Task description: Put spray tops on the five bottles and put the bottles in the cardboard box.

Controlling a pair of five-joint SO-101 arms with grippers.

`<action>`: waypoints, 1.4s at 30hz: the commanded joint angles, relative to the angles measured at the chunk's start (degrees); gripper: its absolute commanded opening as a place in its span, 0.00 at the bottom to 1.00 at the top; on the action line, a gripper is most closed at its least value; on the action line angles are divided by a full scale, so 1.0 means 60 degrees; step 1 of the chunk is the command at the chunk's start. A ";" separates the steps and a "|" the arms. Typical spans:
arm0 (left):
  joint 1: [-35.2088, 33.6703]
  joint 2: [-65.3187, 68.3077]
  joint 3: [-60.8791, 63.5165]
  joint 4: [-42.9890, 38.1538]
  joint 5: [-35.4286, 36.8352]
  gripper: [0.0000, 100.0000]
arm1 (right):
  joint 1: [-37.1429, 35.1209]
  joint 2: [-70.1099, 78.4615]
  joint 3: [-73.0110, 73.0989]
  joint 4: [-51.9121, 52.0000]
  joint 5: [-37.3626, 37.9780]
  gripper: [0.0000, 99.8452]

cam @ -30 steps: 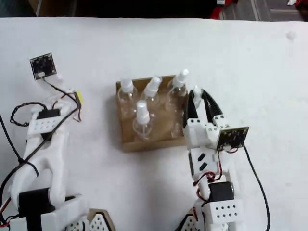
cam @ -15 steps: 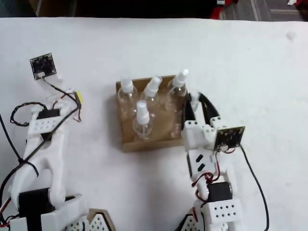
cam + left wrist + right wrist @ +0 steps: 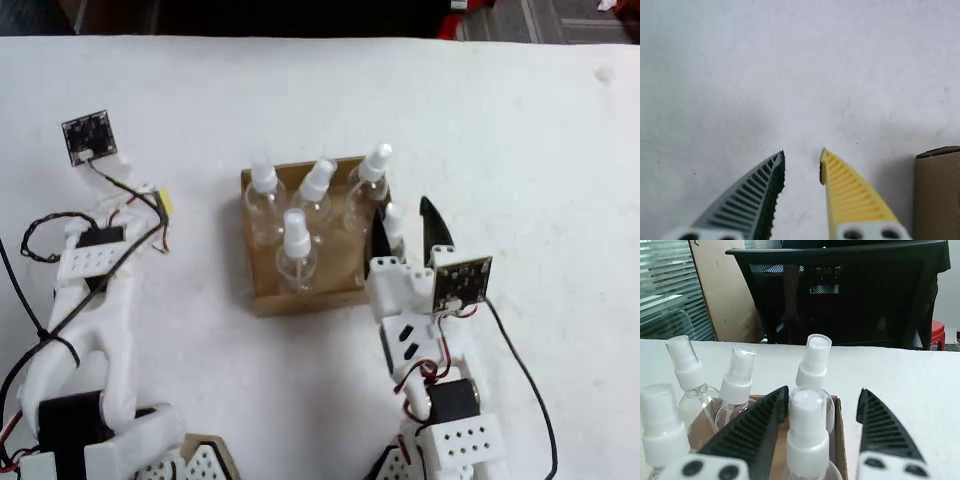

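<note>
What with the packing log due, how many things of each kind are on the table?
Bottles with spray tops: 5
Cardboard box: 1
End effectors: 2 (left end effector, right end effector)
Total: 8

Upright bottles (image 3: 298,245) crowd the cardboard box (image 3: 300,300), narrow gaps between.

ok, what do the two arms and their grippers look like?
Left arm and right arm: white printed shells, black motors, loose black and red cables, and a small black camera board at each wrist. Left gripper: one grey finger and one yellow, ribbed, tapering to points. Right gripper: two black ribbed fingers, same pointed shape.
</note>
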 commanded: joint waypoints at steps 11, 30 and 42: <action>0.0037 -0.0212 -0.0777 -0.0469 -0.0073 0.11 | 0.1634 -0.1209 -0.5817 0.3480 -0.0073 0.17; 0.0007 -1.1304 -0.1934 0.4894 -0.2564 0.02 | 0.1707 -0.2205 -1.2278 0.8945 -0.0821 0.02; 0.0007 -1.4733 0.1934 0.5861 -0.3590 0.02 | 0.1722 -0.2132 -1.0139 1.1348 -0.0821 0.02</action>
